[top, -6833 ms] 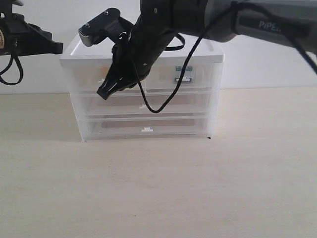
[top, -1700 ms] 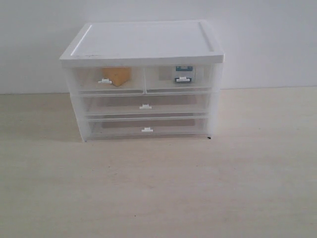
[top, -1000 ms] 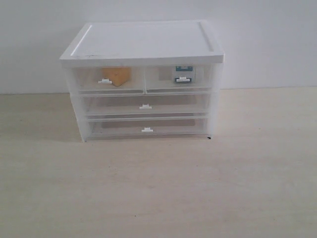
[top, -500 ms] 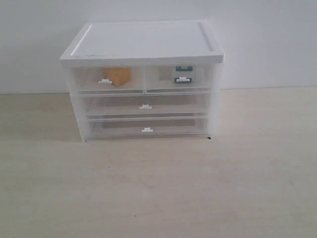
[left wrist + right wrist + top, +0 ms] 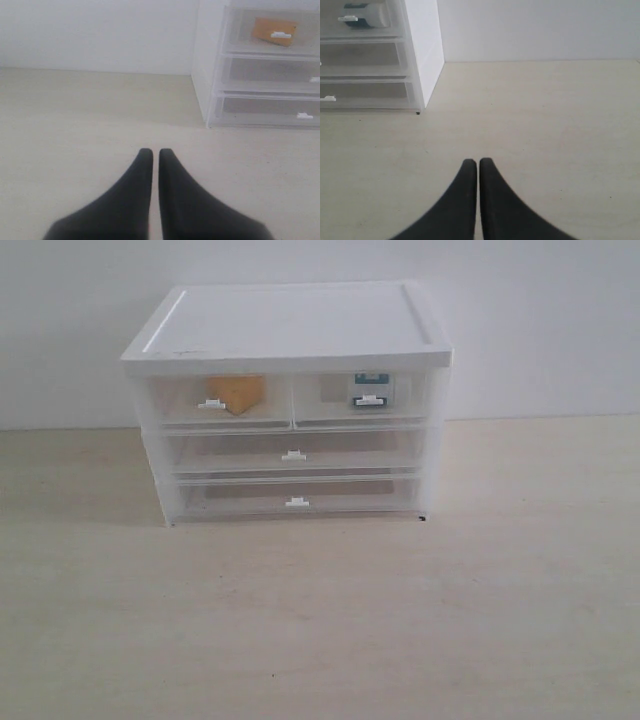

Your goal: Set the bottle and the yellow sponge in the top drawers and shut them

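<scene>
Since the top drawers (image 5: 175, 408) are translucent, we can see the yellow sponge (image 5: 238, 392) inside the one on the cabinet's (image 5: 290, 325) left half in the exterior view, and the bottle (image 5: 371, 390) inside the one on its right half. Both drawers sit pushed in, flush with the cabinet front, each with its small white handle in front of its contents. Below them the two full-width drawers (image 5: 340, 453) are closed as well. The cabinet stands on a pale, wood-grained table (image 5: 320, 630) with a plain white wall (image 5: 545, 320) behind it. We find the left gripper (image 5: 155, 152) low over the table off the cabinet's sponge side and the right gripper (image 5: 478, 162) off its bottle side. Both are well apart from the cabinet, with fingers drawn together and nothing between them.
</scene>
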